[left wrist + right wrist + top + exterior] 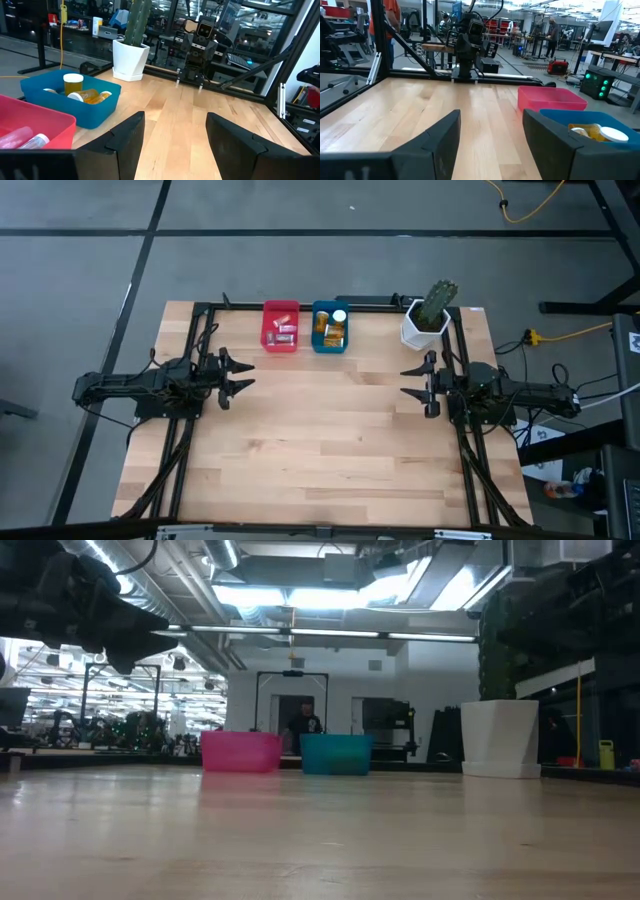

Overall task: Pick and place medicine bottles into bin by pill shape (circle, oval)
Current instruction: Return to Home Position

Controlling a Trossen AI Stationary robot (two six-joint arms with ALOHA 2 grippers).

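Several orange bottles with white caps (331, 328) lie in the blue bin (330, 327) at the table's far edge; they also show in the left wrist view (85, 94). Small clear bottles (284, 330) lie in the pink bin (280, 326) beside it. My left gripper (240, 375) is open and empty over the table's left side. My right gripper (408, 380) is open and empty over the right side. Both point toward the table's middle.
A white pot with a green cactus (428, 318) stands at the far right corner, next to my right arm. A black frame runs along the table's left, right and far edges. The bare wooden top (330, 440) lies between and in front of the arms.
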